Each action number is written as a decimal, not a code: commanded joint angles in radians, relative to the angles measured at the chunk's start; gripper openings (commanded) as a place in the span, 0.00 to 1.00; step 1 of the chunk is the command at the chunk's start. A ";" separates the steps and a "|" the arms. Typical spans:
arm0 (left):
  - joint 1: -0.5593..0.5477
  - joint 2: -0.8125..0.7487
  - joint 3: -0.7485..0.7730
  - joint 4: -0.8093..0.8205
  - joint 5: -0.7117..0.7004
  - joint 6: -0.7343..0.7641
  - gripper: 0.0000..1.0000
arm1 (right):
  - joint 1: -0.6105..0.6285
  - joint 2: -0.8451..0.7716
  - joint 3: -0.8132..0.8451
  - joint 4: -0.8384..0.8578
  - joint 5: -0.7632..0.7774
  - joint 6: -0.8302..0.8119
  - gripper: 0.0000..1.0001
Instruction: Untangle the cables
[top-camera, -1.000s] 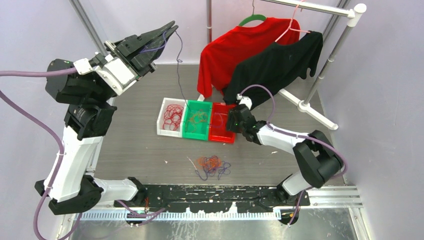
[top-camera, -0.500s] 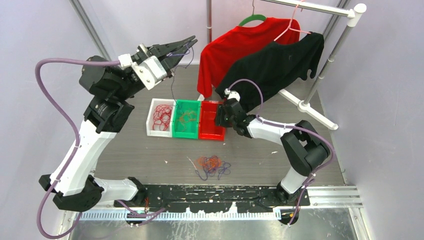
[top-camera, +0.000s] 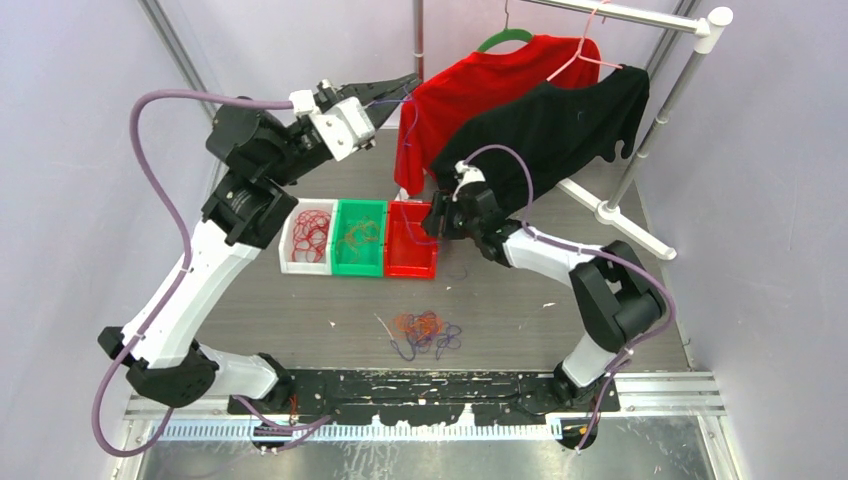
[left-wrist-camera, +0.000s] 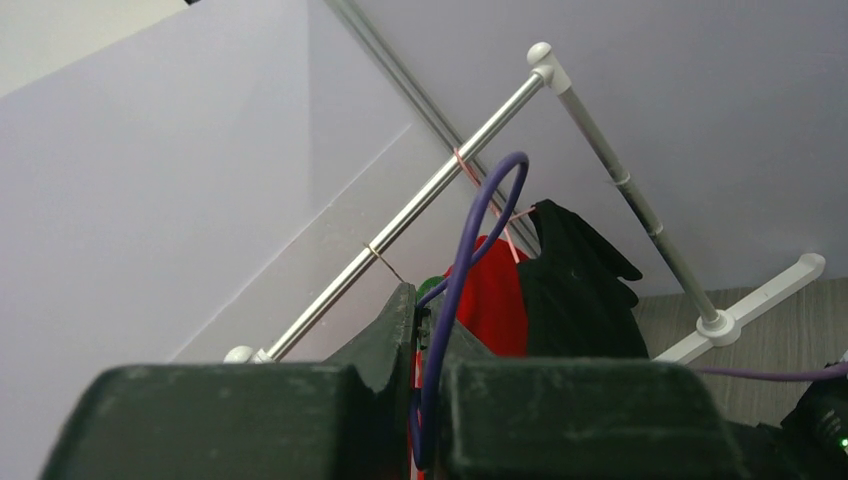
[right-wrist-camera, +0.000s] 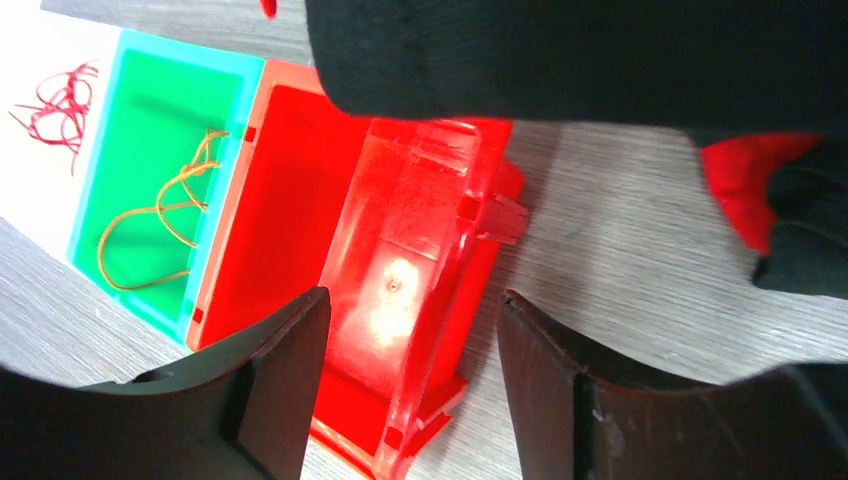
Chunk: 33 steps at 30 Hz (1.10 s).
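A tangled bundle of red, orange and purple cables (top-camera: 424, 330) lies on the table near the front. My left gripper (top-camera: 408, 81) is raised high at the back, shut on one purple cable (left-wrist-camera: 468, 235) that loops above its fingertips (left-wrist-camera: 405, 310) and hangs down. My right gripper (top-camera: 437, 222) is open, and its jaws straddle the right wall of the red bin (right-wrist-camera: 290, 200); in the right wrist view the gripper (right-wrist-camera: 412, 298) has that wall between its fingers. Nothing shows in the red bin.
A white bin (top-camera: 300, 262) holds red cables and a green bin (top-camera: 359, 269) holds orange cables, left of the red bin (top-camera: 412, 268). A clothes rack (top-camera: 612, 209) with a red shirt (top-camera: 470, 90) and a black shirt (top-camera: 560, 125) stands behind, close to both grippers.
My left gripper has swung right toward the red shirt with the purple cable. The three bins have slid left together with my right gripper at the red bin.
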 joint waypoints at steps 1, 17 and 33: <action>-0.004 0.016 -0.005 0.045 -0.023 0.025 0.00 | -0.027 -0.157 -0.040 0.060 0.001 0.021 0.68; -0.006 0.140 0.029 0.047 -0.053 0.081 0.00 | -0.042 -0.315 -0.174 0.026 0.062 -0.006 0.69; -0.007 0.163 0.125 0.038 -0.071 0.152 0.00 | -0.042 -0.422 -0.230 -0.041 0.121 -0.028 0.67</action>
